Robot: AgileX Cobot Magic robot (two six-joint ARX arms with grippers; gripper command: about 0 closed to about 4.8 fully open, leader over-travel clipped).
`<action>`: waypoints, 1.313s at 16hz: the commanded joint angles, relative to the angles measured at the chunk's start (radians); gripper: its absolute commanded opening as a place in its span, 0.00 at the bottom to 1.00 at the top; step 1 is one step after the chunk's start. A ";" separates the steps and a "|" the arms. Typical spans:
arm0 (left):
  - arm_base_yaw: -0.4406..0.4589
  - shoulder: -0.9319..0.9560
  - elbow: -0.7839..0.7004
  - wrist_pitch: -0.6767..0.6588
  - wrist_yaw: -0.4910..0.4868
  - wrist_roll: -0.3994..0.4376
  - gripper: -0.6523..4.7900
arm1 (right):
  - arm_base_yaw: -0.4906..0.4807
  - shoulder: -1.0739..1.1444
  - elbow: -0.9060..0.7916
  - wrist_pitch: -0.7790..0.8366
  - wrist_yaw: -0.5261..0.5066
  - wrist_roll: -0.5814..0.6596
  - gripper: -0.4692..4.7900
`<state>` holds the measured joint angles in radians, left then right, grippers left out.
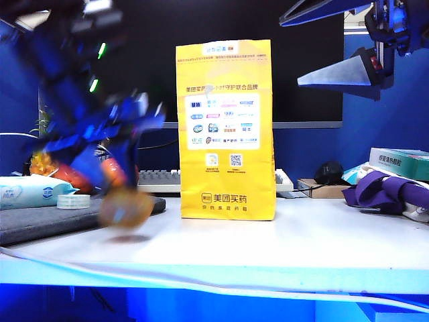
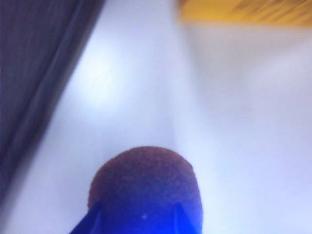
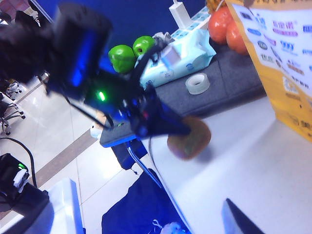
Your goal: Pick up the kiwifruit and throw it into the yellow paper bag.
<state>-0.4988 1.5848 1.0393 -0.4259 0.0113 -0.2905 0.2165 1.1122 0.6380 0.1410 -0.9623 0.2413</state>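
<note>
Kiwifruit (image 1: 125,207) pinched in left end effector (image 1: 117,191), apparently just above the tabletop (image 1: 281,245), left of the yellow paper bag (image 1: 226,127); heavy blur. Right end effector (image 1: 335,72) high right of the bag; opening unreadable.

Bare white table (image 1: 315,241) lies open in front of and right of the bag (image 1: 226,127). The left gripper (image 1: 117,184) with the kiwifruit (image 1: 124,208) crowds the bag's left; the right gripper (image 1: 342,70) hangs high, clear.
</note>
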 commanded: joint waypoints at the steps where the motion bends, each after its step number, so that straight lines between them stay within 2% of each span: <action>1: -0.006 -0.014 0.160 -0.130 0.016 0.122 0.37 | 0.000 -0.002 0.003 0.018 -0.005 -0.004 1.00; 3: -0.013 -0.033 0.283 -0.238 0.014 0.216 0.37 | 0.000 -0.002 0.003 0.018 -0.005 -0.003 1.00; 4: -0.019 -0.074 0.399 -0.324 -0.003 0.296 0.37 | -0.001 -0.002 0.003 0.028 -0.005 -0.003 1.00; 5: -0.020 -0.105 0.449 -0.341 0.003 0.338 0.36 | -0.001 -0.002 0.003 0.069 0.004 -0.008 1.00; 6: -0.020 -0.171 0.517 -0.331 0.047 0.411 0.36 | -0.003 -0.003 0.003 0.188 0.052 -0.009 1.00; 7: -0.020 -0.199 0.533 -0.301 0.065 0.450 0.36 | -0.003 -0.010 0.004 0.243 0.090 -0.009 1.00; 9: -0.019 -0.253 0.535 -0.131 0.175 0.650 0.36 | -0.002 -0.051 0.004 0.373 0.244 -0.009 1.00; 10: -0.018 -0.251 0.535 -0.082 0.221 0.700 0.35 | -0.002 -0.068 0.004 0.403 0.271 -0.009 1.00; 12: -0.018 -0.217 0.535 0.013 0.296 0.743 0.34 | -0.002 -0.108 0.004 0.421 0.289 -0.009 1.00; 14: -0.018 -0.118 0.535 0.201 0.396 0.739 0.34 | -0.001 -0.163 0.004 0.411 0.285 -0.005 1.00; 17: -0.018 0.064 0.536 0.463 0.391 0.685 0.34 | -0.001 -0.280 0.004 0.381 0.265 0.019 1.00; 19: -0.017 0.140 0.536 0.497 0.338 0.642 0.34 | -0.002 -0.332 0.004 0.358 0.276 0.016 1.00; 20: -0.017 0.160 0.537 0.501 0.326 0.629 0.38 | -0.002 -0.344 0.003 0.349 0.275 0.017 1.00; 21: -0.017 0.164 0.537 0.499 0.330 0.627 0.63 | -0.002 -0.349 0.003 0.327 0.275 0.017 1.00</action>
<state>-0.5163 1.7557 1.5719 0.0479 0.3382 0.3428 0.2142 0.7673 0.6384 0.4801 -0.6918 0.2543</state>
